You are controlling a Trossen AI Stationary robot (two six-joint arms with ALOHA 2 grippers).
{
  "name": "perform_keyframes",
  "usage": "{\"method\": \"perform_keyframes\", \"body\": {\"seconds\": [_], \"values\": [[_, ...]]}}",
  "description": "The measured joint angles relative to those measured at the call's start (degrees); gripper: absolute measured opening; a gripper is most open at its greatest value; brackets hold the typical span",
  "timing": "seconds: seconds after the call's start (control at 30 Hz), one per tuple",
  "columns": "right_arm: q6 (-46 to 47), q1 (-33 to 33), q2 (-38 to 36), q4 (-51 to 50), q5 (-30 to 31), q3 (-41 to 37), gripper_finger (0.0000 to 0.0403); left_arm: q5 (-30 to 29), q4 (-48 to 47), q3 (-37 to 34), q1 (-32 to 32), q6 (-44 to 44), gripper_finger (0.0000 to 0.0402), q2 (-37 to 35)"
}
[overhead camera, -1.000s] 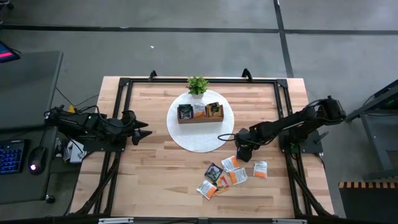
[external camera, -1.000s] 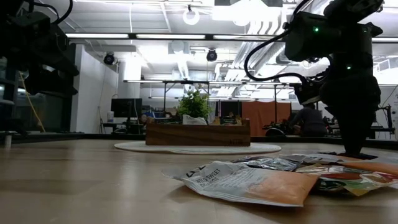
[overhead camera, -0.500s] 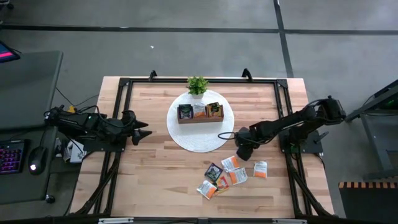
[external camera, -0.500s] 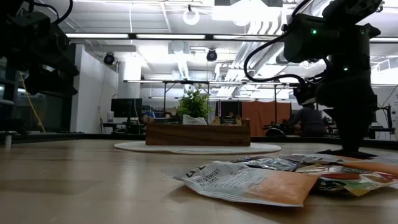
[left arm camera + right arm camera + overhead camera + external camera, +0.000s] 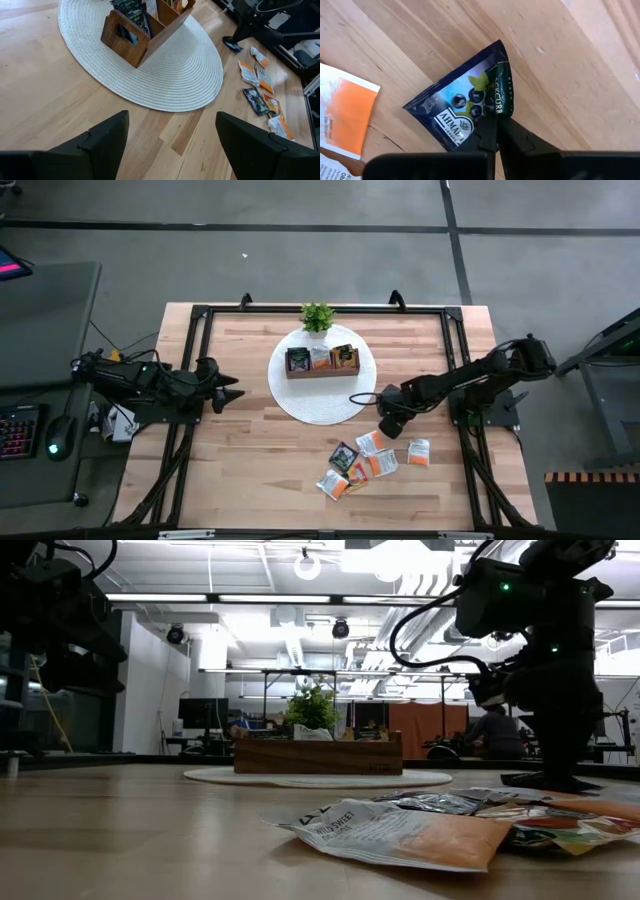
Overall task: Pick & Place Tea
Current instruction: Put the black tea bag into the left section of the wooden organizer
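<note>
Several small tea sachets (image 5: 368, 463), orange, white and dark, lie loose on the wood near the table's front right. My right gripper (image 5: 385, 427) stands at the far end of that heap, by the white mat's right rim, pointing down. It is shut on a dark blue sachet (image 5: 465, 102). The wooden tray (image 5: 321, 360) sits on the round white mat (image 5: 300, 402) with sachets upright in its compartments. My left gripper (image 5: 235, 394) waits open above the table's left side, slanting down, with nothing between its fingers (image 5: 107, 142). My right gripper pinches the dark blue sachet between its two fingers at one edge (image 5: 492, 114), beside the green printed strip. The fingers come from above, pointing down. That edge is bent up a little, while the rest of the sachet lies flat on or just over the wood.
A small green potted plant (image 5: 317, 317) stands on the mat's far rim behind the tray. A black frame (image 5: 200, 315) runs along the table's far, left and right edges. Bare wood lies open at the front left (image 5: 240, 470).
My right gripper has shut on the dark blue sachet at the far end of the heap and shifted slightly at the table surface. The other sachets, the tray and my left arm have kept still.
</note>
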Motion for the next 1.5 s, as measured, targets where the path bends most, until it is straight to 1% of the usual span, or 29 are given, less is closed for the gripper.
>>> {"method": "perform_keyframes", "body": {"seconds": [0.13,0.23,0.47,0.6,0.7,0.83,1.0,1.27,1.5], "values": [[-0.83,0.0,-0.92,-0.26,0.32,-0.06,0.0002,0.0,0.0,0.0,0.0,0.0,0.0296,0.0],[-0.96,0.0,-2.11,-1.36,1.72,0.49,0.0001,0.0,0.0,0.0,0.02,0.0,0.0296,0.0],[-1.86,-0.11,-3.64,-4.92,7.78,3.66,0.0001,0.0,0.02,0.0,0.01,0.0,0.0296,0.0],[-4.17,-0.07,-3.69,-7.05,11.09,6.52,0.0,0.0,0.0,0.0,0.02,0.0,0.0296,0.02],[-6.6,-0.09,-3.72,-7.48,14.65,9.09,0.0,0.0,0.0,0.0,0.01,-0.01,0.0296,0.02],[-11.64,-0.38,-3.78,-7.47,20.88,13.43,0.0,0.0,0.0,0.0,0.0,-0.02,0.0296,0.0],[-21.18,-2.05,-3.17,-6.48,27.76,19.94,0.0,0.0,0.0,0.0,0.02,0.0,0.0296,0.0],[-35.18,-5.42,2.86,-3.12,33.53,30.17,0.0,0.0,0.0,0.0,0.02,0.0,0.0296,0.01],[-43.32,-6.9,10.61,1.73,35.37,37.79,0.0,0.0,0.0,0.0,0.0,-0.02,0.0296,0.0]]}}
